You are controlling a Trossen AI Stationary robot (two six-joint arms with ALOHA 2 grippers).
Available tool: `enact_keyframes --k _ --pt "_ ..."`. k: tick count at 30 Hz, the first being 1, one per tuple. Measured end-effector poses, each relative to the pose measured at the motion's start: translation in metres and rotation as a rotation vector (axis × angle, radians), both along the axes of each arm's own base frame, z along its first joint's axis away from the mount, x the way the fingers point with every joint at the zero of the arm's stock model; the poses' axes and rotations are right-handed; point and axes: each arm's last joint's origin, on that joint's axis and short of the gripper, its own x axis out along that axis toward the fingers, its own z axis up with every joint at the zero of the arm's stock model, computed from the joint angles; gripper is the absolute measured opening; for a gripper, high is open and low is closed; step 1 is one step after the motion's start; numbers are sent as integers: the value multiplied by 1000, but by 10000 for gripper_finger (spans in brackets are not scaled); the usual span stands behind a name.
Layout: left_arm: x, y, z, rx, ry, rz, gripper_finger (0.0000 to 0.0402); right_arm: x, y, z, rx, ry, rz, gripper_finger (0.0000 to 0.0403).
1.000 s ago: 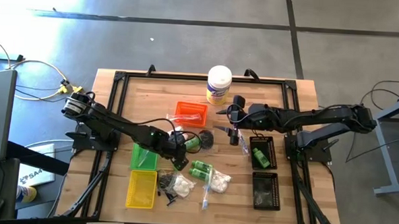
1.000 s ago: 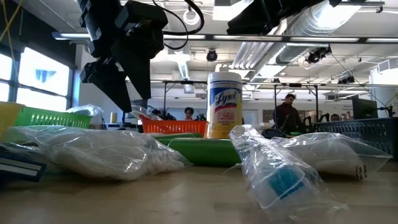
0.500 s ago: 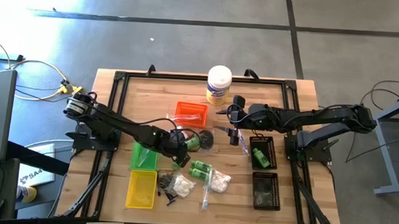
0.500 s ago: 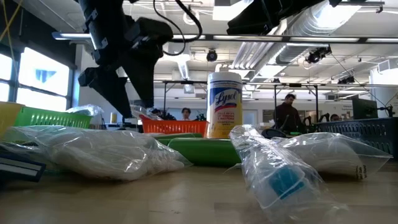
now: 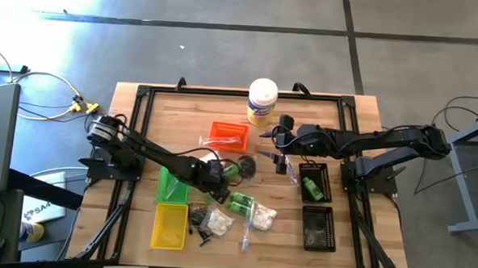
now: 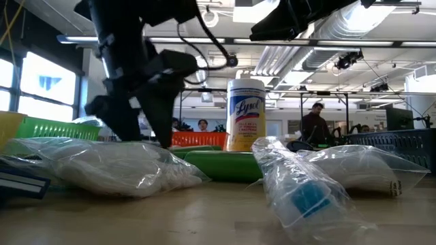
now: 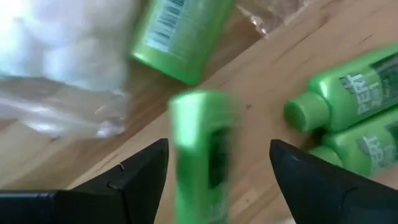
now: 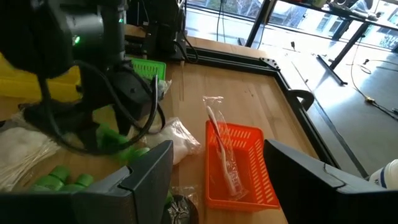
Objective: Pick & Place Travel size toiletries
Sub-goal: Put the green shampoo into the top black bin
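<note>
The small green plastic bottle [image 7: 202, 155] is positioned on the wooden table [image 5: 356, 236] directly between the released fingers of the nearer left gripper [image 7: 217, 168], its long axis aligned along the gripper's forward direction, while the right gripper [image 8: 217, 171], also unclenched and empty, is parked well apart.

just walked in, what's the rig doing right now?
It is sorting travel toiletries into mesh trays. The left hand is open and low over the loose pile in the middle of the table, with a small green bottle between its fingers, not gripped yet. More green bottles and bags of cotton balls lie nearby. The right hand is open and waits by the black tray, which holds a green bottle already. The orange tray holds a wrapped stick.
</note>
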Motion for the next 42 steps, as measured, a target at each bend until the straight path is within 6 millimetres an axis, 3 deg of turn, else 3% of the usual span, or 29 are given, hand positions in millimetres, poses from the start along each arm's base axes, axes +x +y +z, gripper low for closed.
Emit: enact_keyframes --k 6,42 --pt "-1 -1 -9 -15 52 -4 271 0 0 0 2 -3 0 243" --pt "4 -2 -18 -17 58 -17 269 0 0 0 3 -5 1 243"
